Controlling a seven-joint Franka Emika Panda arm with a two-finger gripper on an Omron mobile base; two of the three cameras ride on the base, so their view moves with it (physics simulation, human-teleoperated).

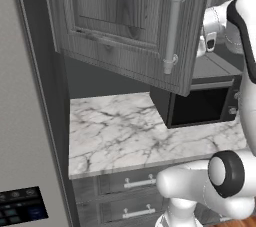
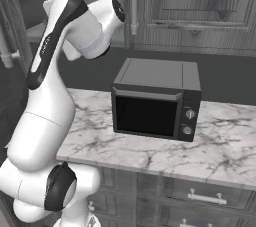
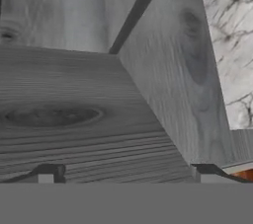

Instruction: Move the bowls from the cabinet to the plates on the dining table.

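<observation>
Barely begun, by the look of it. Pincer [image 3: 126, 174] spread as wide as it goes, fingertips [image 3: 47, 174] far apart at the bottom of the hand view, nothing between them, no bowl in hold. Pointed close at grey wood-grain faces that seem to belong to the cabinet [image 1: 115, 16], with a slice of marble off to one side.

Cabinet hung on the wall above the counter [image 1: 125, 131]. One door apparently swung out over the counter's back edge, though hard to say for sure from this angle. Cannot make out the inside of the cabinet, so cannot tell where the bowls sit; judged to be waiting on a shelf in there. Left to do, then: reach in, grip a bowl, carry it to a plate on the dining table, set it down, and repeat for each remaining bowl. None of that done as far as can be judged.

Counted:
- One microwave [image 1: 200, 106], black, against the counter's back edge.
- One bar handle [image 1: 173, 26] on the near door in the left base view, and one more in the right base view.
- Two drawers [image 1: 120, 183] under the counter's front edge in the left base view, each with a small handle.
- One arm, one pincer.
</observation>
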